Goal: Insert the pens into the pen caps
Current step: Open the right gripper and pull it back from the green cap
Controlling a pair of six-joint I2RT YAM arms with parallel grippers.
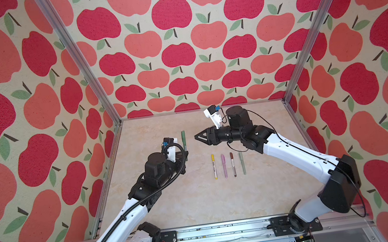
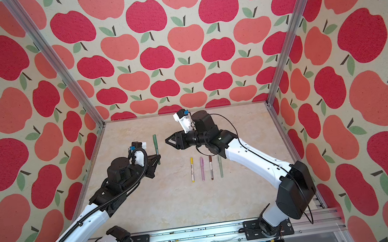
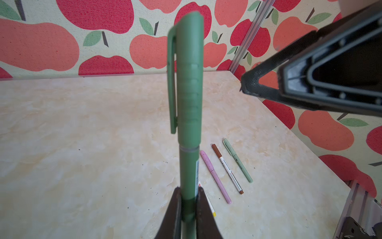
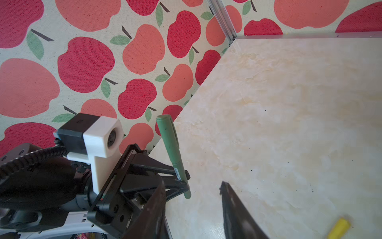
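Observation:
My left gripper [image 1: 186, 154] [image 3: 188, 190] is shut on the lower barrel of the dark green pen [image 1: 184, 140] [image 3: 189, 165], holding it above the table. A dark green cap [image 3: 189, 82] sits on the pen's far end. To the right of that cap, my right gripper [image 1: 196, 137] [image 4: 193, 186] is open with nothing between its fingers. It points at the pen [image 4: 171, 144] without touching it. On the table lie the yellow [image 1: 214, 166], lilac-pink [image 1: 224, 166], brown [image 1: 233, 164] and sage green [image 1: 242, 163] pens, each with its cap on.
The four pens lie side by side in a row on the marble-look table [image 1: 198, 202], right of centre and below the right gripper. Apple-patterned walls with aluminium posts [image 1: 95, 76] close in the back and sides. A metal rail [image 1: 215, 233] runs along the front edge.

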